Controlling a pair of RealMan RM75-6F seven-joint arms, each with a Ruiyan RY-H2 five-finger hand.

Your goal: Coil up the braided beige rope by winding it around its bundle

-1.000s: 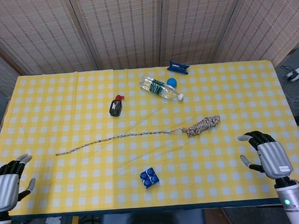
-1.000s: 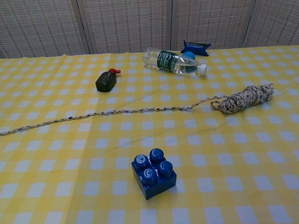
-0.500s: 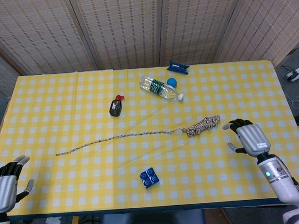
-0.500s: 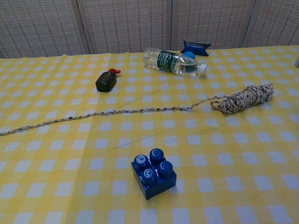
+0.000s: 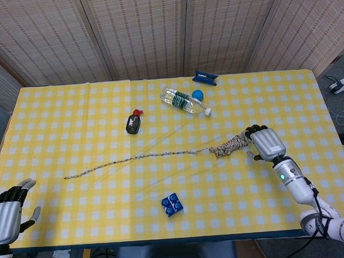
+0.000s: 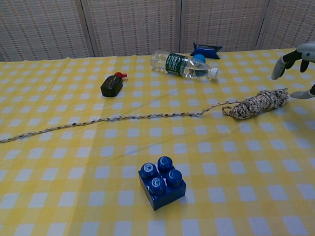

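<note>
The braided beige rope lies on the yellow checked table. Its wound bundle (image 5: 232, 144) (image 6: 258, 103) sits right of centre, and a long loose tail (image 5: 133, 159) (image 6: 95, 121) runs left across the cloth. My right hand (image 5: 263, 142) (image 6: 300, 66) hovers just above the bundle's right end, fingers spread and holding nothing. At the table's near left corner, my left hand (image 5: 7, 213) stays open and empty, far from the rope; the chest view does not show it.
A blue toy brick (image 5: 172, 204) (image 6: 162, 181) sits near the front centre. A clear water bottle (image 5: 185, 101) (image 6: 181, 64), a blue ball (image 5: 198, 95), a dark blue pack (image 5: 205, 77) and a small black bottle with red cap (image 5: 133, 122) (image 6: 111, 85) lie behind the rope.
My right hand has travelled from the table's near right edge forward, down and leftward to the bundle's right end, entering the chest view. The left hand and rope have stayed put.
</note>
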